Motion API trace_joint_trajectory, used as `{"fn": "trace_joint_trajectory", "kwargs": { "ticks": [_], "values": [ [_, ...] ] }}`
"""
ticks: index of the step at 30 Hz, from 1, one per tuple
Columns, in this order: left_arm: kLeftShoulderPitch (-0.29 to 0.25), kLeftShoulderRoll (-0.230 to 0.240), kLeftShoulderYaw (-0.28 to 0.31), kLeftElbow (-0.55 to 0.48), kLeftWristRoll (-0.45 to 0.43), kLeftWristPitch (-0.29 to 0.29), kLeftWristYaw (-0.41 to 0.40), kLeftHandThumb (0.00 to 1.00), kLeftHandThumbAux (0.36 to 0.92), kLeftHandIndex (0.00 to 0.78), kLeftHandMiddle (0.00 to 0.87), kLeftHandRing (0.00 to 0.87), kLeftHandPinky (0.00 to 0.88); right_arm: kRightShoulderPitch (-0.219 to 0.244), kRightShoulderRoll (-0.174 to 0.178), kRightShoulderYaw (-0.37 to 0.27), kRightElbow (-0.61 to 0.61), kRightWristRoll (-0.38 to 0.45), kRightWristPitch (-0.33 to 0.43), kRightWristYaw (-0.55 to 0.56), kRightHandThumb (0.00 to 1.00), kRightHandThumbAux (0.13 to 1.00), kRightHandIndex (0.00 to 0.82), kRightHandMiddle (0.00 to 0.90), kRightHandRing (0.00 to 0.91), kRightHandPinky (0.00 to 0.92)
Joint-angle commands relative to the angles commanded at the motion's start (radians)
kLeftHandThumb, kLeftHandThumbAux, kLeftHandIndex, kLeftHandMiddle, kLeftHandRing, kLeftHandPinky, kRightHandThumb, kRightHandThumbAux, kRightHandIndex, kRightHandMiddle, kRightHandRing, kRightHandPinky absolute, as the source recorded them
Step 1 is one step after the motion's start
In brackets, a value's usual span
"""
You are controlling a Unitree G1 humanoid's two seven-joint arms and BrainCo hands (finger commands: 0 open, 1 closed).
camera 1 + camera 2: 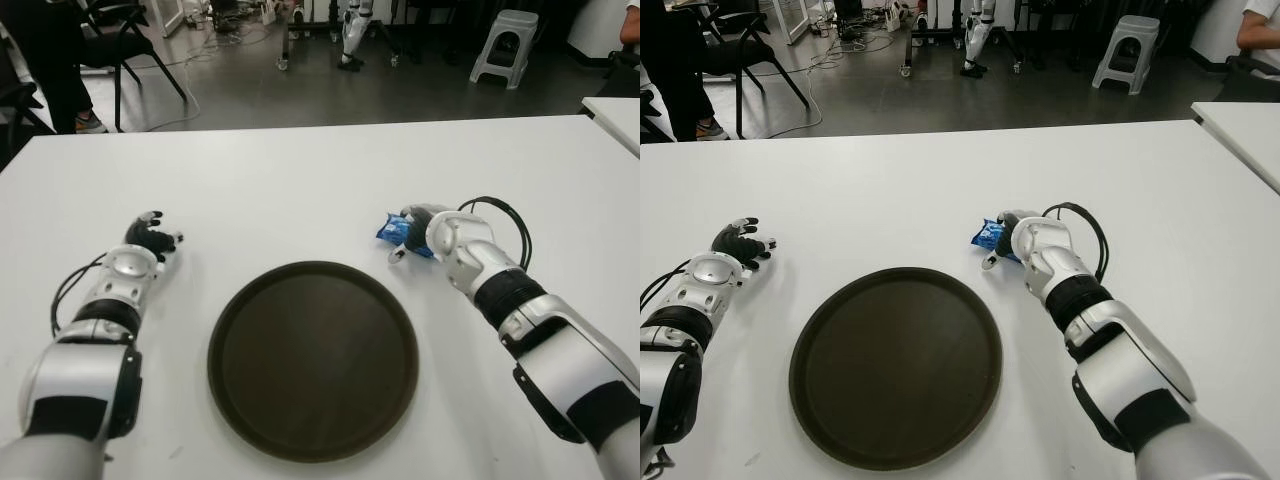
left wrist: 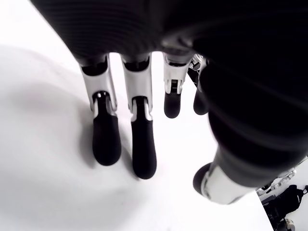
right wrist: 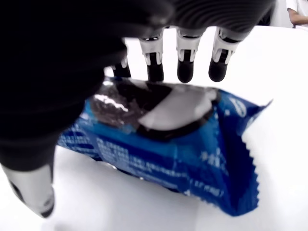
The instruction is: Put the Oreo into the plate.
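Right robot hand (image 1: 418,232) fingers draped over Oreo (image 3: 163,144), not yet pinching | pack's length crosses fingers | plate (image 1: 240,330) lies left | left robot hand (image 1: 150,238) relaxed, far.

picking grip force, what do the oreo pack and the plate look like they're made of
Oreo pack: thin glossy blue plastic film, judging by the crinkles, sheen and serrated end seal. The right hand is over it.
Plate: dark brown and matte with a raised rim, probably plastic, though that stays uncertain.

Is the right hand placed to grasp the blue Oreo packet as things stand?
Probably yes. The right hand is over the blue Oreo packet, fingers spread past its far edge, thumb on the near side, not closed; nothing blocks it.
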Motion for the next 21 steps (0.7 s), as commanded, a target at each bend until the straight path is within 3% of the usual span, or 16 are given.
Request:
{"fn": "trace_joint_trajectory", "kwargs": {
  "ticks": [21],
  "values": [
    [-0.001, 0.001, -0.003, 0.004, 0.001, 0.009, -0.001, 0.194, 0.776, 0.071, 0.114, 0.138, 0.128, -0.034, -0.004, -0.017, 0.143, 0.01, -0.097, -0.053, 0.0, 0.718, 0.0, 0.003, 0.0, 0.0]
  ]
}}
